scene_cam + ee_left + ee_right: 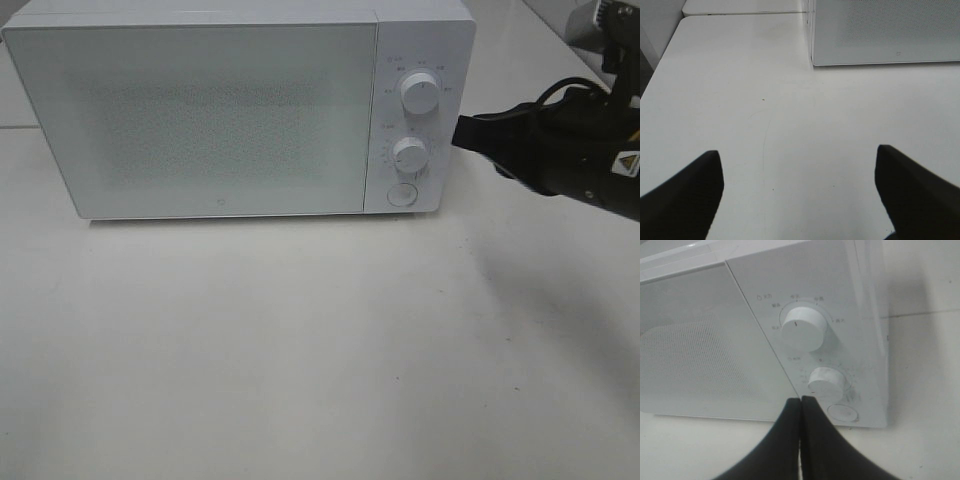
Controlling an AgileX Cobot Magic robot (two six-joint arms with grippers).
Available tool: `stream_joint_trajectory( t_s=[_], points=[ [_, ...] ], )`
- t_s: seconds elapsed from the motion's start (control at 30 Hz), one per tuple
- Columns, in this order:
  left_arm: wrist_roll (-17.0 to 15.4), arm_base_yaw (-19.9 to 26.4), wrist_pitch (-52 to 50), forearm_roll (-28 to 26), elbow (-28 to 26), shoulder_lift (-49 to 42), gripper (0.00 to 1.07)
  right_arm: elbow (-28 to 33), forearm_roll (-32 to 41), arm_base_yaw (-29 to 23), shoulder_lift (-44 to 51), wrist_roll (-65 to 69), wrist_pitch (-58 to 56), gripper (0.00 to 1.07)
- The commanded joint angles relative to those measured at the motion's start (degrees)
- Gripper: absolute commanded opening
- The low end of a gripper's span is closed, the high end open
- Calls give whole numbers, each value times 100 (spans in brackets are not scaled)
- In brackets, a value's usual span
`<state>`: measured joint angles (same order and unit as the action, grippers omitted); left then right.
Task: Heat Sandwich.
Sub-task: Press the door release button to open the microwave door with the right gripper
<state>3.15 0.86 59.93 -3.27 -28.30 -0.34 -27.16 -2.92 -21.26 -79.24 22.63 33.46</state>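
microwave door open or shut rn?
Shut. In the exterior high view the microwave door sits flush beside the control panel, with no gap at the seam.

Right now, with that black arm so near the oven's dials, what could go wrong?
The shut right fingers are close to both the lower dial and round button; a small miss might press the wrong one. A hard push might slide the microwave. No sandwich shows through its closed door, so it may run empty.
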Motion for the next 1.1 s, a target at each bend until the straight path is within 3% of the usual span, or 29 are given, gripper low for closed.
stream_joint_trajectory(
  t_s=[0.03,0.33,0.57,0.77,1.1],
  points=[
    [6,-29,-46,-40,11,-97,76,-6,166,-155,-286,453,418,0],
    [6,-29,-46,-40,11,-97,76,-6,327,-361,-1679,3054,2303,0],
    [6,-29,-46,-40,11,-97,76,-17,355,-361,-2624,4062,3117,0],
    [6,-29,-46,-40,11,-97,76,-155,395,-361,-3123,4790,3191,0],
    [6,-29,-46,-40,11,-97,76,-773,430,-361,-3552,4830,2590,0]
  ],
)
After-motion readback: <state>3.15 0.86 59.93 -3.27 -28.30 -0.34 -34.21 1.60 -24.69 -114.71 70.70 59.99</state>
